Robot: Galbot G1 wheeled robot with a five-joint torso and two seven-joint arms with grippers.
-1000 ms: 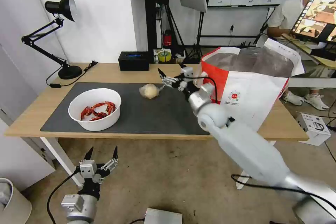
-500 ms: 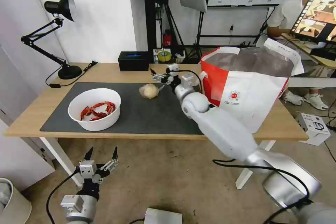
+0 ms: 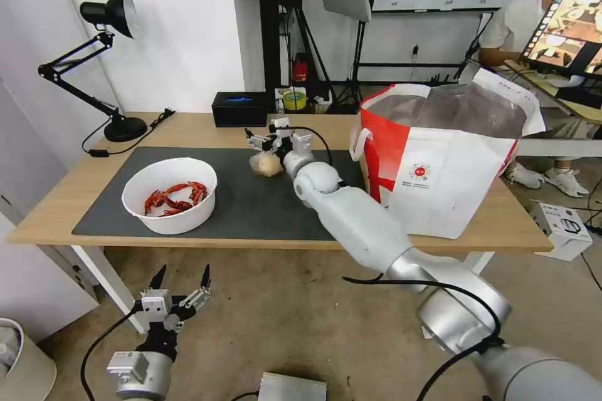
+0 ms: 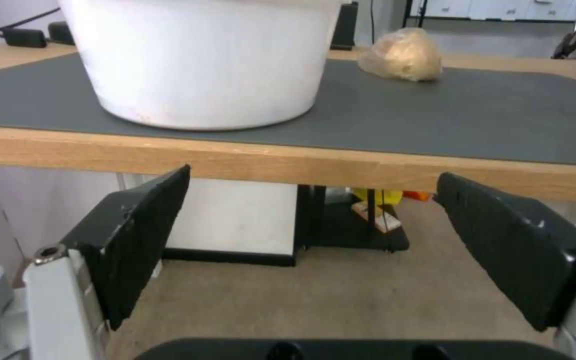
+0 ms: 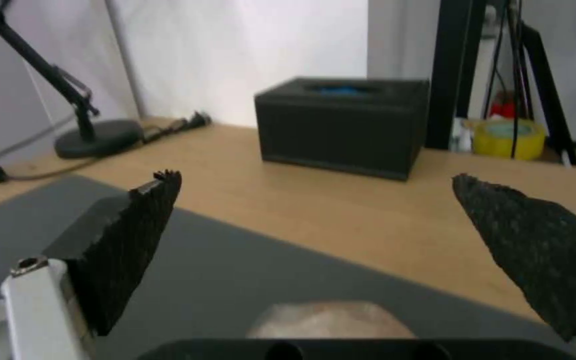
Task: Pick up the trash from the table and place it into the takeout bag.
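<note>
with my right gripper spread wide just above the wrapped lump, i should drop straight down and pinch gently around its middle.

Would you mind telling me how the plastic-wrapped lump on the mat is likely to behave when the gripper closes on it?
The wrapped lump looks rounded, so it may roll on the mat. Its clear film looks smooth, perhaps slippery, and probably gives when squeezed. The open right gripper is just above it.
</note>
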